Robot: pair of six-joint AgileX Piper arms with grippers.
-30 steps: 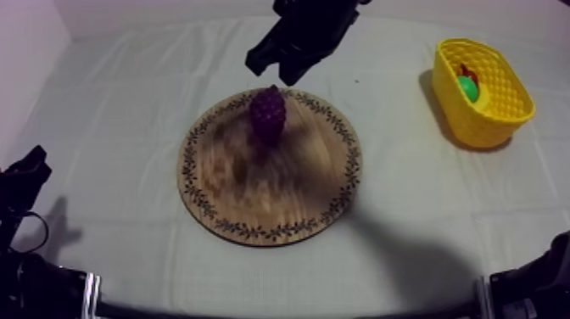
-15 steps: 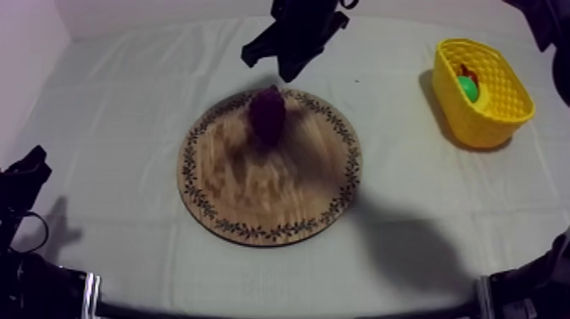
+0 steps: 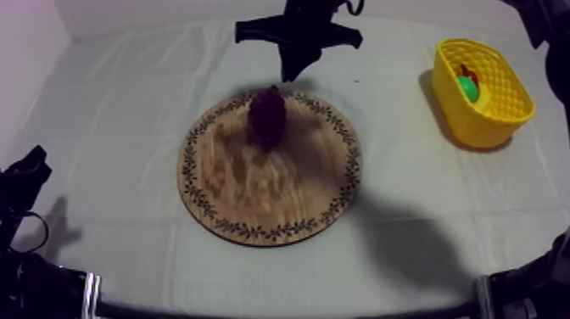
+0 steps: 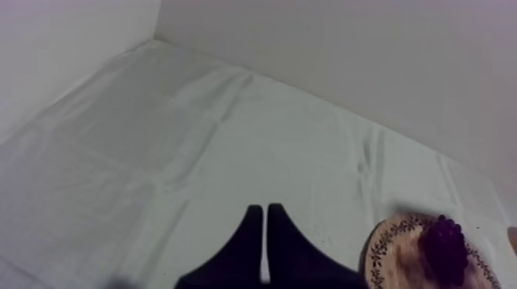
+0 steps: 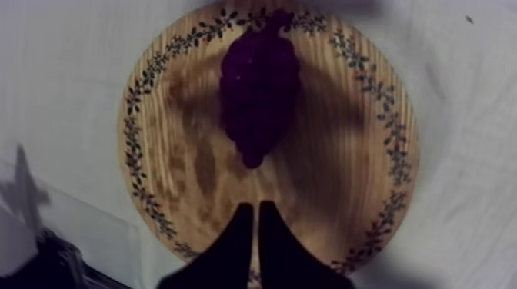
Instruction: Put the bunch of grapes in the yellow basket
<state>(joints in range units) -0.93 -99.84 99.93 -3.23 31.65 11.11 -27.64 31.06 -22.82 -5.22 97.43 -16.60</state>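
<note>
Now the right gripper (image 5: 255, 206) hangs above the wooden board (image 5: 338, 177) with its two black fingers pressed together into a narrow wedge, pinching nothing. The bunch of grapes (image 5: 259, 92) lies on the board just ahead of those fingertips, clearly apart from them, on the part of the board that is farther from the gripper.

Against the earlier top views, what has changed is the arm's pose, not the fruit. A second ago the right wrist was slanted over the board's edge beside the grapes; since then it has turned, so that it now sits squarer and a little farther back from the bunch. The grapes have stayed in the same spot on the board. I judge this to be a re-aiming move ahead of the grasp: the pick has not begun, and the fingers would have to spread before they could come down round the bunch.

The yellow basket (image 3: 500, 102) stands well away from the gripper, off toward the right arm's own side of the bench (image 3: 102, 127), where it stood before. A small red fruit (image 3: 466, 72) and a green toy fruit (image 3: 468, 87) lie in it as before, so nothing has been delivered yet.

The left gripper (image 4: 265, 207) has not moved either. It sits low at its own side, fingers together, with the board's rim and the grapes off ahead and to one side of it.
</note>
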